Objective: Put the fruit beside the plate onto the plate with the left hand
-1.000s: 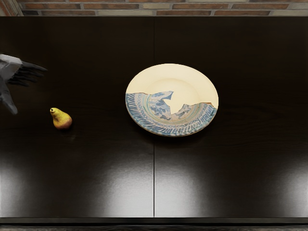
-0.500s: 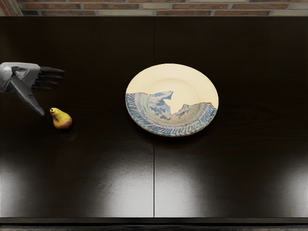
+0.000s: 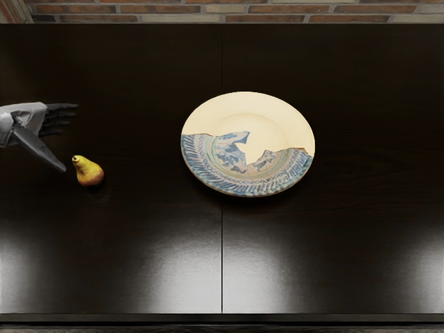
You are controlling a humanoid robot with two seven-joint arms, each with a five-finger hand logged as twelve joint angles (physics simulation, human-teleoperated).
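Observation:
A small yellow-orange pear (image 3: 88, 171) lies on the dark table, well left of the plate (image 3: 248, 143). The plate is cream at the back and blue-patterned at the front, and nothing lies on it. My left hand (image 3: 41, 132) comes in from the left edge, just up and left of the pear. Its fingers are spread and hold nothing. The thumb (image 3: 40, 150) points down toward the pear's stem, a short gap away. The dark fingers (image 3: 61, 114) reach to the right above the fruit.
The dark glossy table (image 3: 222, 243) has a seam running down its middle. A brick wall (image 3: 222, 10) borders the far edge. The front table edge runs along the bottom.
The left hand came in from the left edge toward the pear, then eased back left a little and dropped slightly. The pear and plate have not moved.

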